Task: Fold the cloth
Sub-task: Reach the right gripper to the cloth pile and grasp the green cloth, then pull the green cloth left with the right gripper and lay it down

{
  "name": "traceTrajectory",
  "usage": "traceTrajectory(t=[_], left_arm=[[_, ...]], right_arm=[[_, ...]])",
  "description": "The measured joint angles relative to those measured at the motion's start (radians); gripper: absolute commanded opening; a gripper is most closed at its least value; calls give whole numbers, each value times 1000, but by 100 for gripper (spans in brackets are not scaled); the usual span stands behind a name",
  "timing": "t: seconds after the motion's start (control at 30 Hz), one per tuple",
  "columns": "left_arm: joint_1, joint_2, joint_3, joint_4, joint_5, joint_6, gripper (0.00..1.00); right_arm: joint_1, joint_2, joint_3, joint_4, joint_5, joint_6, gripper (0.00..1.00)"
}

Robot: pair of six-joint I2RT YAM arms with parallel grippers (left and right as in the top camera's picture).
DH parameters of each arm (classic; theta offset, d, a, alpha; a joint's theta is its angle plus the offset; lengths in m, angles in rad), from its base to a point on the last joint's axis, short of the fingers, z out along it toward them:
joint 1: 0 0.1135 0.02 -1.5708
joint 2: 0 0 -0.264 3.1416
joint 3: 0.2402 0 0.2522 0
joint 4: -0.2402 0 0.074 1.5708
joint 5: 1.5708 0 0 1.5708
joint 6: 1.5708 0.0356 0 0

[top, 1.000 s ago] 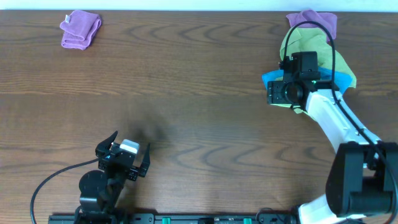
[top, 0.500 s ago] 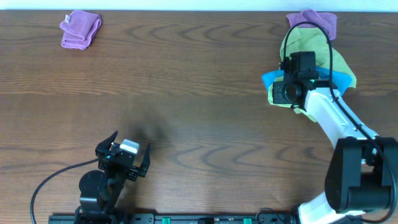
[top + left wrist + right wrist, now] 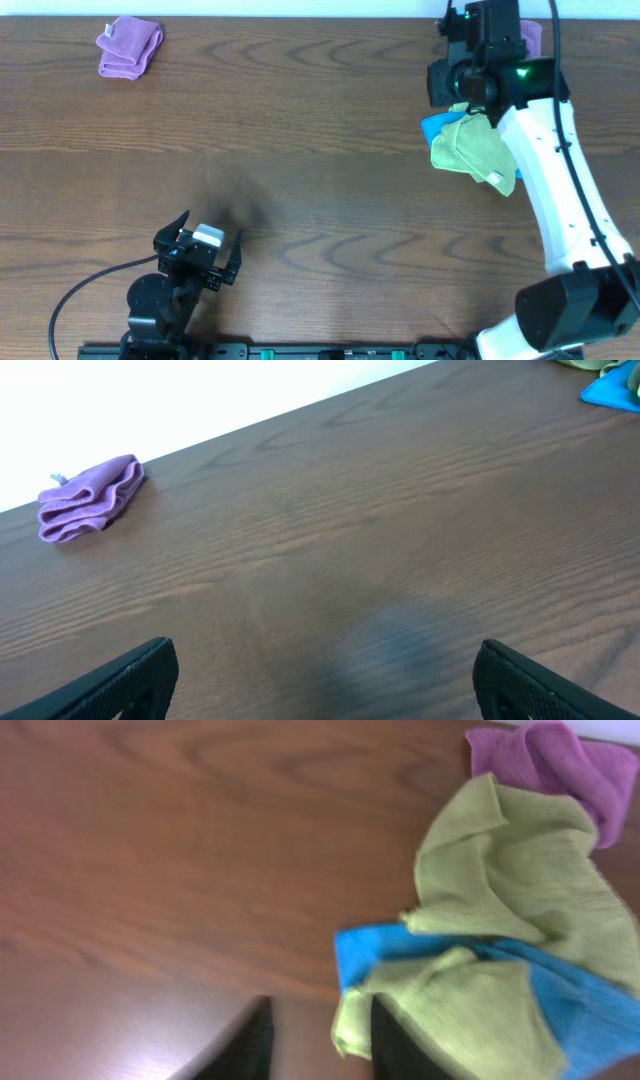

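Folded purple cloth [image 3: 130,47] far left, blue cloth [image 3: 436,128], wooden table [image 3: 300,150]

Right hand [image 3: 315,1045] higher, green cloth [image 3: 470,148] bunched up

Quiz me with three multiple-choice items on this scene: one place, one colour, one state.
1. Where is the purple cloth that lies alone?
A far-left corner of the table
B middle
C near edge
2. What colour shows beneath the green cloth?
A red
B blue
C white
3. The left fingers are:
A shut on cloth
B shut, empty
C open, empty
Answers: 1 A, it sits by the far-left edge; 2 B, a blue cloth peeks out under it; 3 C, bare wood shows between them.
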Motion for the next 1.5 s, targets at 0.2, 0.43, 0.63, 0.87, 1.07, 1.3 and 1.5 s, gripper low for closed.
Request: traceTrajectory(t=[0.2, 0.43, 0.63, 0.87, 1.07, 1.3, 1.5], left_arm=[[0, 0, 0, 0, 0, 0, 95], [0, 0, 0, 0, 0, 0, 95], [0, 0, 0, 0, 0, 0, 95], [0, 0, 0, 0, 0, 0, 95], [0, 0, 0, 0, 0, 0, 95], [0, 0, 0, 0, 0, 0, 95], [0, 0, 0, 0, 0, 0, 95]], right_arm=[[-39, 114, -71, -47, 56, -35, 65], [-93, 351, -99, -72, 61, -29, 57], [-93, 381, -103, -55, 61, -28, 18], [-93, 381, -74, -89, 61, -8, 1], [-78, 381, 174, -248, 61, -3, 1], [58, 381, 600, -358, 58, -2, 1], [236, 381, 787, -360, -124, -63, 1]])
